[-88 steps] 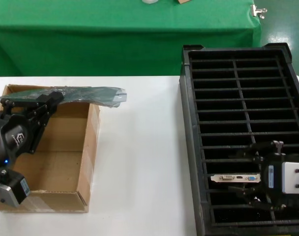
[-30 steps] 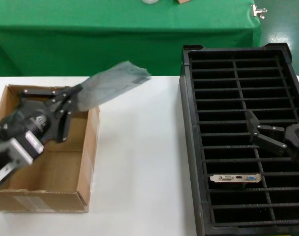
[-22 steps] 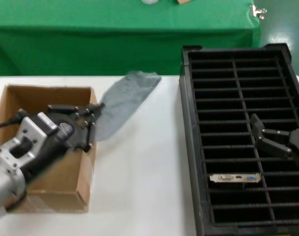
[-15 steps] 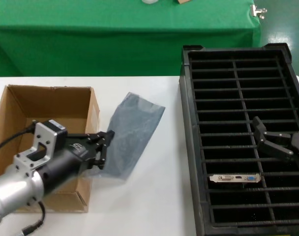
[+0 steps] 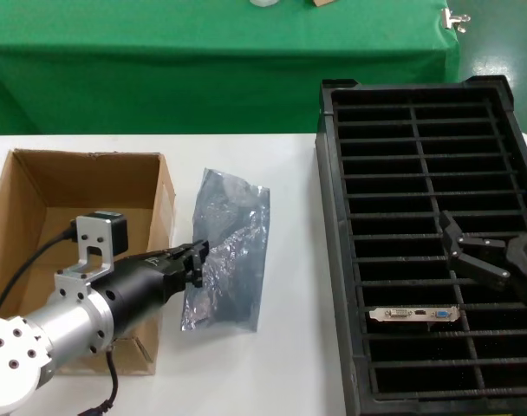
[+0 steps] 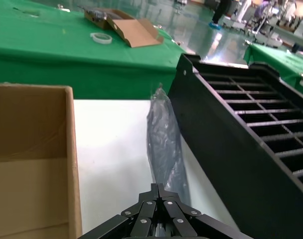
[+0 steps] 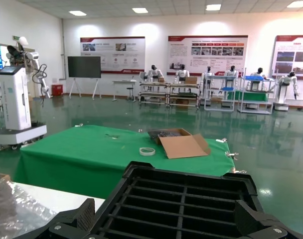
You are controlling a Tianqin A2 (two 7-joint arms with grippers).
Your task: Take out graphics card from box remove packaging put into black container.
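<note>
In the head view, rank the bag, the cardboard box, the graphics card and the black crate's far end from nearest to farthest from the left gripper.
From the left gripper:
1. Bag: pinched in it, on the white table.
2. Box: right beside it, on its left.
3. Graphics card: across the table, in a near slot of the crate.
4. Crate's far end: farthest, at the right rear.

— What sort of place?
— A robotics exhibition or training hall; glossy green floor; wall posters; green-draped tables; humanoid robots lined up at benches.

The packaging lies between the box and the black container.
</note>
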